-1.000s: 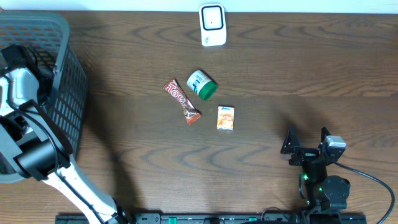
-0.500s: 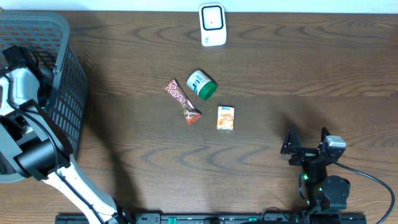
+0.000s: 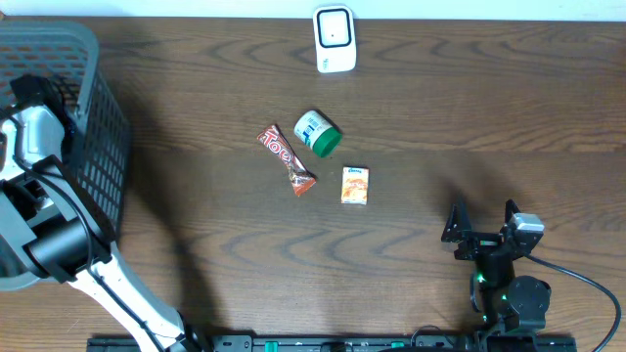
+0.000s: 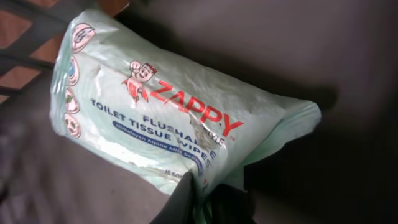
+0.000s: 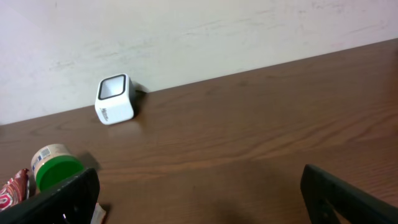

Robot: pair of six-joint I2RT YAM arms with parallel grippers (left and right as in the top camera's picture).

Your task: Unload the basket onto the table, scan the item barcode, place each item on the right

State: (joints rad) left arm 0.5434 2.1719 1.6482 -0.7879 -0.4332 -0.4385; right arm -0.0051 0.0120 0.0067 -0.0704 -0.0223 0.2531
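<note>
Inside the grey basket [image 3: 103, 156] at the left edge, my left gripper [image 4: 208, 186] is shut on the near edge of a pale green pack of Zappy toilet tissue wipes [image 4: 168, 118]. The pack's plastic is pinched between the two dark fingers [image 4: 186, 196]. From overhead the left arm [image 3: 34, 132] shows, reaching into the basket, and the pack is hidden. The white barcode scanner [image 3: 334, 39] stands at the table's far edge and also shows as the scanner [image 5: 115, 99] in the right wrist view. My right gripper [image 3: 481, 220] rests open and empty at the front right.
In the middle of the table lie a brown chocolate bar [image 3: 286, 158], a green-lidded jar [image 3: 318, 133] on its side and a small orange box [image 3: 355, 185]. The basket wall [image 4: 25, 37] rises just behind the pack. A pale wall backs the table.
My left gripper has closed on the wipes pack. The basket's right side has shifted a little to the left. The right arm has not moved.
</note>
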